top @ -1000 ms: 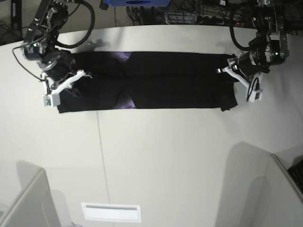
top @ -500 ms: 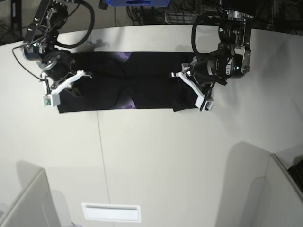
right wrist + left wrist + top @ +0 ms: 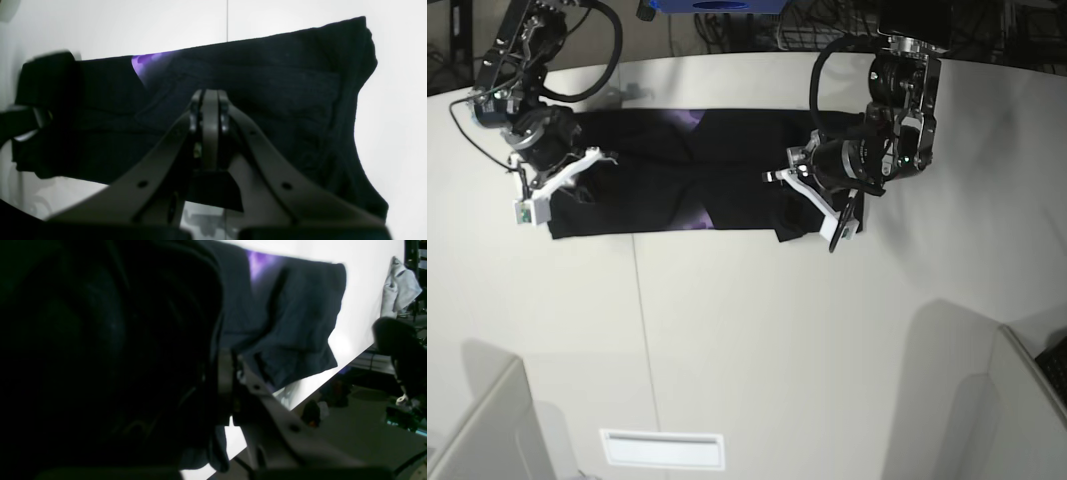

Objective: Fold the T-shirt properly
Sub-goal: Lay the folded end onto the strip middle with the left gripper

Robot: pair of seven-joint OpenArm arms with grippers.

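Observation:
The black T-shirt lies as a long folded strip across the far part of the white table, with purple print showing at a fold. My left gripper is shut on the shirt's right end and holds it doubled back over the strip. In the left wrist view dark cloth fills most of the frame. My right gripper sits at the shirt's left end. In the right wrist view its fingers are shut, with black cloth around them.
A small grey cloth hangs at the table's far edge. A white slot plate sits near the front edge. Grey partitions stand at the front left and front right. Cables lie behind the table.
My left gripper has carried the shirt's right end leftward, so the strip is much shorter. The right arm has stayed at the left end.

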